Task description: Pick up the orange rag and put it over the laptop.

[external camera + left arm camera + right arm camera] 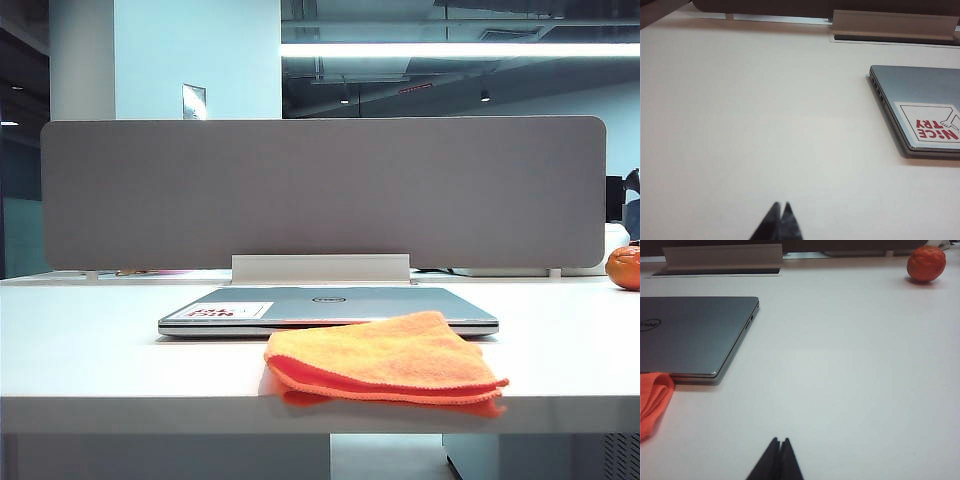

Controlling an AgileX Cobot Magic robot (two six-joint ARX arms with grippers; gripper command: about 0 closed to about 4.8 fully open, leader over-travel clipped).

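Orange rag [385, 360]: bright orange, darker reddish-orange along stitched edges. Laptop [330, 305]: silver-grey lid, dark round logo, white sticker [930, 123] with red print. Table [100, 350]: plain white, unpatterned. Divider panel [320, 190] behind: flat grey, pale base bracket [320, 268]. Round object [926, 263] at far edge: glossy orange, ridged. Left gripper [780, 210] and right gripper [780, 446]: black fingertips pressed together, each above bare white tabletop.

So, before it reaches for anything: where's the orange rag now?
In the exterior view the orange rag lies at the table's front edge, right of centre, just in front of the closed laptop, overlapping its front-right part.
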